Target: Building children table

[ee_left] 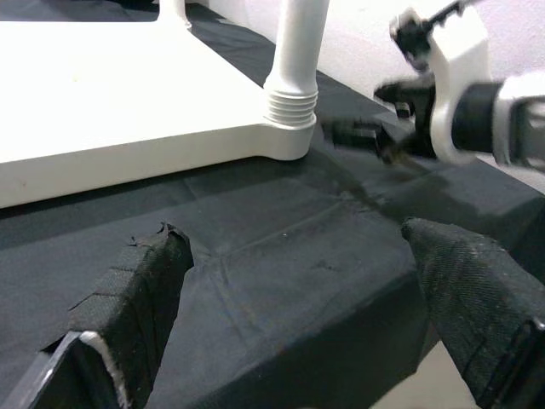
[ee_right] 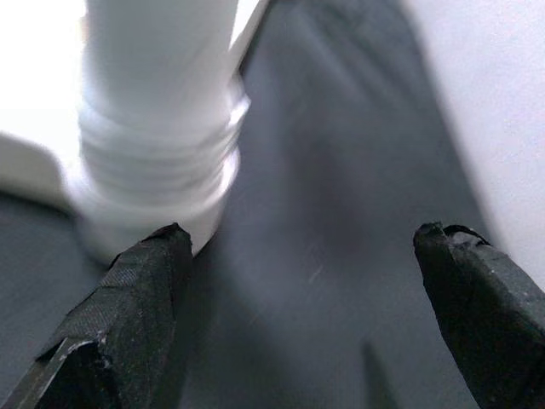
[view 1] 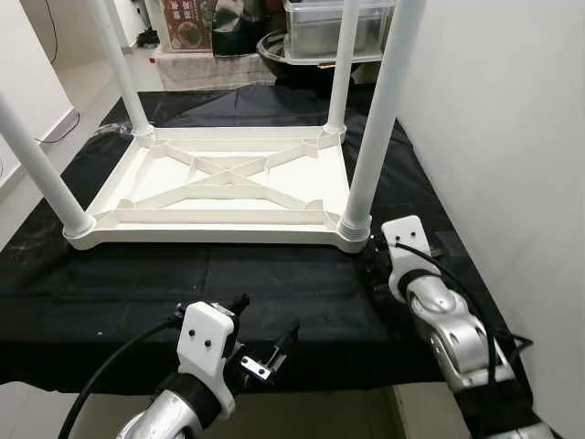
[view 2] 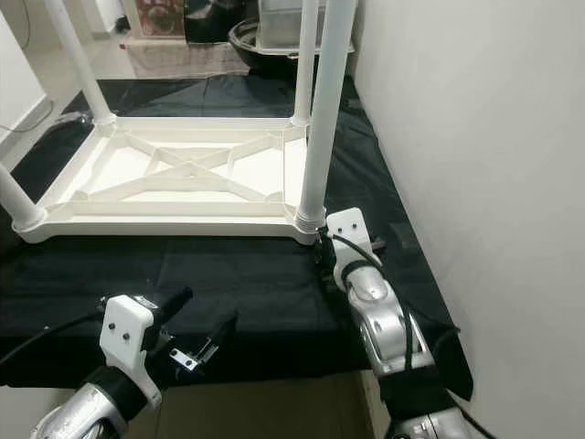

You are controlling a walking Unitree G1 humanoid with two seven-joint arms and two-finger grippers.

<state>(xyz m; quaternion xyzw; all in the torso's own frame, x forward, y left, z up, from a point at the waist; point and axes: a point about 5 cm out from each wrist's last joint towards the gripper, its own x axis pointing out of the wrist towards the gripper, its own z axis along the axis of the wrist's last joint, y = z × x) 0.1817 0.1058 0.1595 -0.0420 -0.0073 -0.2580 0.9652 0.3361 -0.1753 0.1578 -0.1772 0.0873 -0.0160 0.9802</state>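
Note:
A white children's table [view 1: 219, 183] lies upside down on a black cloth [view 1: 274, 283], its legs pointing up. The near-right leg [view 1: 375, 119] stands in its threaded socket [view 1: 355, 229] at the corner. My right gripper [ee_right: 302, 239] is open just in front of and to the right of that socket, low over the cloth, with nothing between its fingers; one finger [ee_right: 128, 298] is close to the leg's base. My left gripper [view 1: 265, 320] hangs open over the cloth's front edge, empty, facing that same corner [ee_left: 289, 111].
A white wall [view 1: 512, 110] runs close along the right side of the cloth. A grey plastic bin [view 1: 315, 27] and a dark bowl stand behind the table. The cloth drops off at the front edge, near my arms.

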